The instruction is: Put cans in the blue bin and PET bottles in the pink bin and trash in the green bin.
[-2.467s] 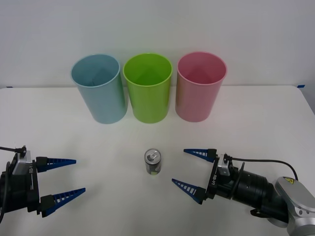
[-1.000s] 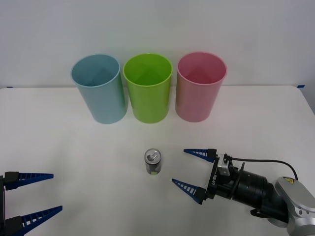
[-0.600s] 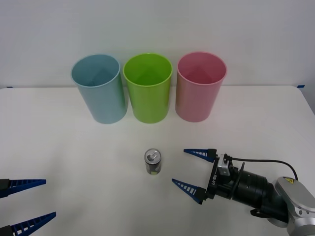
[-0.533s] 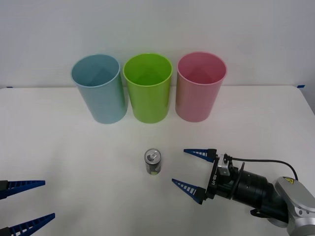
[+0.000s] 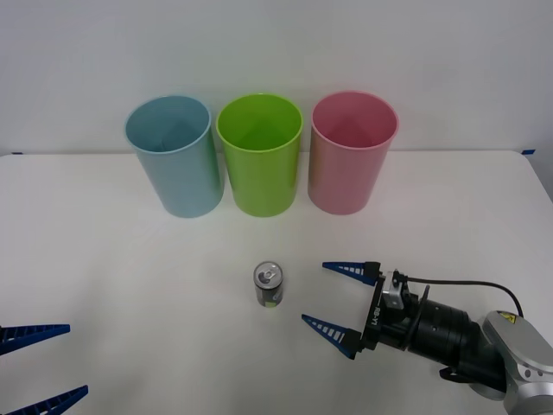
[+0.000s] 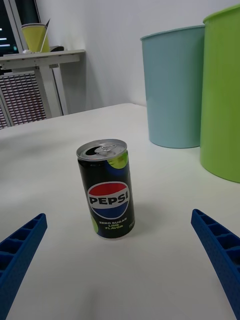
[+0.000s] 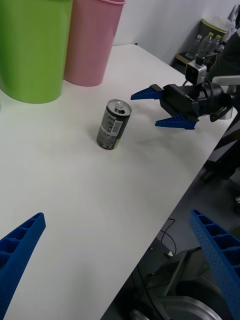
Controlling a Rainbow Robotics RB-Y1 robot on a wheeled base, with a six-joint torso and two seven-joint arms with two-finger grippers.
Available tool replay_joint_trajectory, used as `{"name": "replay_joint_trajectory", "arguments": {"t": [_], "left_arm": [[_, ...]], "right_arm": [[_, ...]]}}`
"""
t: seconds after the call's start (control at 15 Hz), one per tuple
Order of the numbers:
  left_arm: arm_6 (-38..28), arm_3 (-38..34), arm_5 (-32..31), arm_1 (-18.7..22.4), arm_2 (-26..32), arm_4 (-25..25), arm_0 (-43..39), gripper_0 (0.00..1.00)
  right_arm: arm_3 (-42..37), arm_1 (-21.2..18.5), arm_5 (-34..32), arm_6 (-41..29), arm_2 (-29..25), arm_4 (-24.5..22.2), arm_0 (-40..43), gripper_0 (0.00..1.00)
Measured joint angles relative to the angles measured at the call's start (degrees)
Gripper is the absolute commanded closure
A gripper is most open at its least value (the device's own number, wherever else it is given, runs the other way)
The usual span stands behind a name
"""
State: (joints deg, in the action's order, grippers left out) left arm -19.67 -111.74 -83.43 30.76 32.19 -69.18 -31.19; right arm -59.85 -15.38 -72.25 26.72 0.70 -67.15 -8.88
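A small dark can (image 5: 269,284) (image 6: 106,188) (image 7: 113,124) with a silver top stands upright near the middle of the white table. My right gripper (image 5: 339,301) (image 6: 120,267) is open a short way to the can's right, fingers pointing at it. It also appears in the left wrist view, right gripper (image 7: 162,107). My left gripper (image 5: 36,363) (image 7: 117,272) is open at the front left corner, far from the can. Along the back stand the blue bin (image 5: 173,156) (image 6: 172,86), the green bin (image 5: 259,154) (image 6: 222,95) (image 7: 32,47) and the pink bin (image 5: 351,152) (image 7: 92,40). No PET bottles or other trash are on the table.
The white table (image 5: 130,259) runs to a white wall behind the bins. Its front edge (image 7: 165,210) drops off near the left gripper. A desk with a yellow cup (image 6: 35,37) stands in the room beyond.
My left gripper has drawn back toward the front left corner, staying open. The right gripper and the can have not moved.
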Motion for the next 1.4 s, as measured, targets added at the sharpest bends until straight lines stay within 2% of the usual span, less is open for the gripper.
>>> {"name": "replay_joint_trajectory", "arguments": {"t": [1.4], "left_arm": [[1.47, 0.01, -0.06, 0.0, 0.42, -0.15, -0.09, 0.0]], "right_arm": [[0.0, 0.0, 0.0, 0.0, 0.0, 0.0, 0.0, 0.0]]}}
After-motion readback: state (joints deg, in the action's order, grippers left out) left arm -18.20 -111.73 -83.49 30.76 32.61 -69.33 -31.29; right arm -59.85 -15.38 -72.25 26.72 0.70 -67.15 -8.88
